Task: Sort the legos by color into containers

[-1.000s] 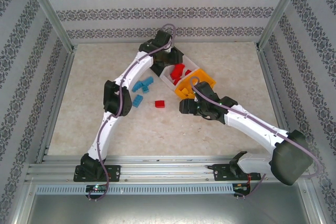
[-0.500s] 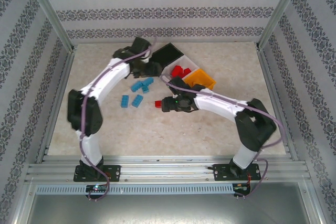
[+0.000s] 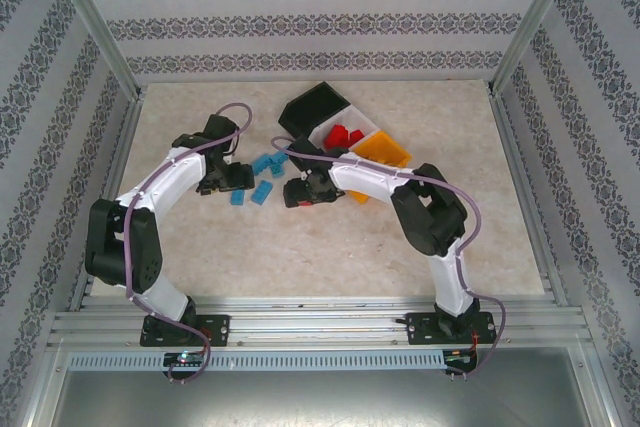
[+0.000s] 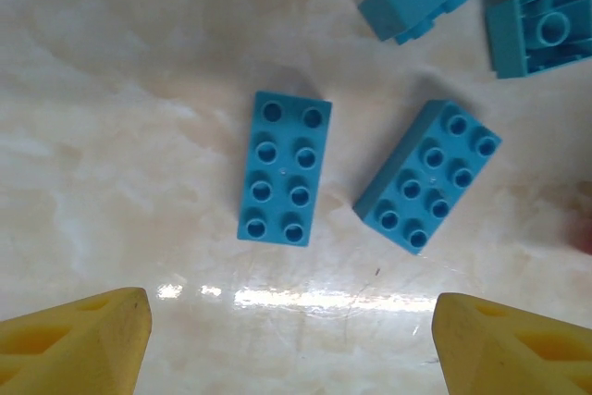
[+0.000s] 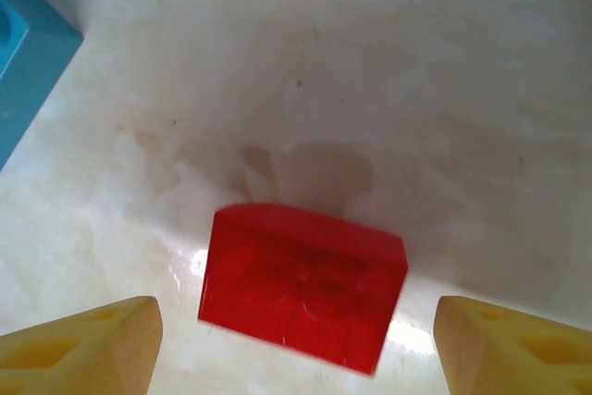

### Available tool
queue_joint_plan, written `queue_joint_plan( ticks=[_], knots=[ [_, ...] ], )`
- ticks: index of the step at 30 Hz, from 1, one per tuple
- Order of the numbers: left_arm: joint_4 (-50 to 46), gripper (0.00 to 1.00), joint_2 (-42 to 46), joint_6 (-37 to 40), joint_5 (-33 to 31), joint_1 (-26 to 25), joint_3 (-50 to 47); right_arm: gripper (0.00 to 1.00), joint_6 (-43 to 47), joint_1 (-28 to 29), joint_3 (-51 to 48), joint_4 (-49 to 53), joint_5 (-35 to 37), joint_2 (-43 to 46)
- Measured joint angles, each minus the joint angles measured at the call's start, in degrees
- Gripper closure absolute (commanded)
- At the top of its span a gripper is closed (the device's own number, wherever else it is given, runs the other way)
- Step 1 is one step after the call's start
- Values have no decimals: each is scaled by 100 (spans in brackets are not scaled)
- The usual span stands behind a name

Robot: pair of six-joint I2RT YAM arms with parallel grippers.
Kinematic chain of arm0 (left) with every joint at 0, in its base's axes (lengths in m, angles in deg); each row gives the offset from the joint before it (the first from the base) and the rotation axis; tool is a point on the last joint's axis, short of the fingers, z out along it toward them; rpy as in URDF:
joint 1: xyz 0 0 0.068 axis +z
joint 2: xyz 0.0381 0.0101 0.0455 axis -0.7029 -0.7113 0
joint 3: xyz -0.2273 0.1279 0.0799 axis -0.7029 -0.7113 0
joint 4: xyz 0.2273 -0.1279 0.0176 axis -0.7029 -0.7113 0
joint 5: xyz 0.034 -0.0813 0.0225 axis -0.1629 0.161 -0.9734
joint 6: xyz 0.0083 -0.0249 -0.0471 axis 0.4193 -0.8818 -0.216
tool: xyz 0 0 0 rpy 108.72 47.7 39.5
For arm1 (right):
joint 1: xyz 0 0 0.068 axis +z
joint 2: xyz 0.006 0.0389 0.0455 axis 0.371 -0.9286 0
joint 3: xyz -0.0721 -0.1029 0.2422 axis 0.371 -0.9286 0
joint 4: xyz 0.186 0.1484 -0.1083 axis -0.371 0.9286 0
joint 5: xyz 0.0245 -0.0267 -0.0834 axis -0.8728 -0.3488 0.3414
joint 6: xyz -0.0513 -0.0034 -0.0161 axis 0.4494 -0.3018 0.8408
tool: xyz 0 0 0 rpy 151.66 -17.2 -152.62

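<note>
Hovers left gripper [image 3: 228, 185] wrist-down above two blue legos [image 4: 285, 168], jaws wide, nothing held. Straddles red lego [image 5: 303, 286] on table [image 3: 400, 247] with right gripper [image 3: 302, 193], elbow folded high, jaws wide, no contact. Other red legos [image 3: 343, 135] in white bin [image 3: 320, 137] just beyond.

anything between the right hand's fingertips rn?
Yes: a red lego sits on the table between the right hand's open fingertips, touching neither, per the right wrist view.

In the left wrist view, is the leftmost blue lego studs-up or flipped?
Studs-up: the leftmost blue lego lies flat, all eight studs facing the camera.
</note>
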Motion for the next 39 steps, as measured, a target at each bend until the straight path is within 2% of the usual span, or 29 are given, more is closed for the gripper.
queue_joint_plan(
  ticks=[2,4,8,12,20,26,33,34,36,39],
  knots=[
    [7,20,0,37,0,22,-9,26,22,0,208,63,26,-197],
    [26,20,0,87,2,22,-9,32,52,0,382,131,63,-367],
    [83,20,-26,160,4,22,-9,53,92,-13,531,275,205,-501],
    [151,20,-173,166,4,22,-9,57,116,-13,538,271,243,-485],
    [197,21,-463,201,4,22,-9,57,168,-308,538,343,282,-114],
    [299,24,-708,229,0,22,-9,57,350,-1078,1040,400,291,310],
    [369,29,-1174,273,-59,22,-4,55,557,-1843,1945,437,299,168],
    [372,30,-1226,271,-81,22,-4,54,577,-1897,2103,433,295,79],
    [380,31,-1327,275,-105,22,-4,43,608,-2002,2522,424,260,-243],
    [428,33,-1346,291,-133,22,31,33,715,-2105,3189,485,205,-857]
  ],
)
